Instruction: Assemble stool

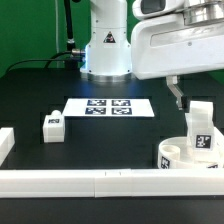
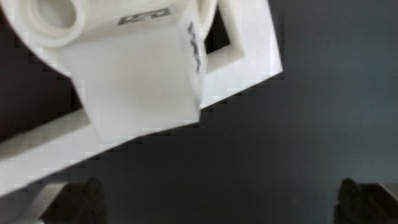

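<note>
The round white seat (image 1: 175,156) lies at the exterior view's right, against the front rail. A blocky white leg (image 1: 200,128) with a tag stands upright at the seat's far side. Another tagged leg (image 1: 53,124) lies alone on the black table at the left. My gripper (image 1: 179,99) hangs just above and slightly right of the upright leg. In the wrist view, a white leg (image 2: 134,90) beside the seat's round socket fills the upper part. My gripper (image 2: 222,206) is open, its dark fingertips (image 2: 73,205) wide apart with nothing between them.
The marker board (image 1: 108,106) lies flat mid-table in front of the robot base (image 1: 105,50). A long white rail (image 1: 90,182) runs along the front edge. A second rail block (image 1: 5,146) sits at the left. The rail (image 2: 240,62) also shows behind the leg in the wrist view.
</note>
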`<state>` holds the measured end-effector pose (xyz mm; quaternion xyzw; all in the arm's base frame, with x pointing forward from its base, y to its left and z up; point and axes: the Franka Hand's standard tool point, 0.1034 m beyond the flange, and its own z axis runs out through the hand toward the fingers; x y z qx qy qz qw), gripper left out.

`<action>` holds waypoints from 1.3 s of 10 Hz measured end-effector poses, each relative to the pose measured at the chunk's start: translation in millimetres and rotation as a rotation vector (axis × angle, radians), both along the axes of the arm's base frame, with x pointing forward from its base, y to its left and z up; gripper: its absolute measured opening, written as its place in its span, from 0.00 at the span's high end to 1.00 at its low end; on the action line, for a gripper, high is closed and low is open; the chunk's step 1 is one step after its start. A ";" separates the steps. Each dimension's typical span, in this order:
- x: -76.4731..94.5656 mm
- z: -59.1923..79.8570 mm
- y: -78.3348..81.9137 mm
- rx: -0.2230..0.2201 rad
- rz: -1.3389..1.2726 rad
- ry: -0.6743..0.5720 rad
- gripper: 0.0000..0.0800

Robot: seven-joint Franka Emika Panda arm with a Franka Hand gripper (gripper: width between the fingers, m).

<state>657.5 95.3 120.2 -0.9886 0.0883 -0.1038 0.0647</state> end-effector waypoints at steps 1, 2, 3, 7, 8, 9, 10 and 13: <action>-0.1 1.7 0.7 -0.044 0.138 0.009 0.19; -0.8 0.9 -3.5 -0.077 0.312 0.019 0.19; -0.1 -0.8 -6.7 -0.089 0.386 0.031 0.19; -0.1 -2.2 -10.6 -0.145 0.593 0.011 0.19; -1.4 -4.5 -10.8 -0.185 0.734 0.008 0.19; -2.5 -6.7 -7.8 -0.227 0.864 0.008 0.19; -4.4 -10.6 -4.1 -0.249 0.947 0.009 0.19; -11.4 -19.6 -1.6 -0.305 1.172 0.000 0.19</action>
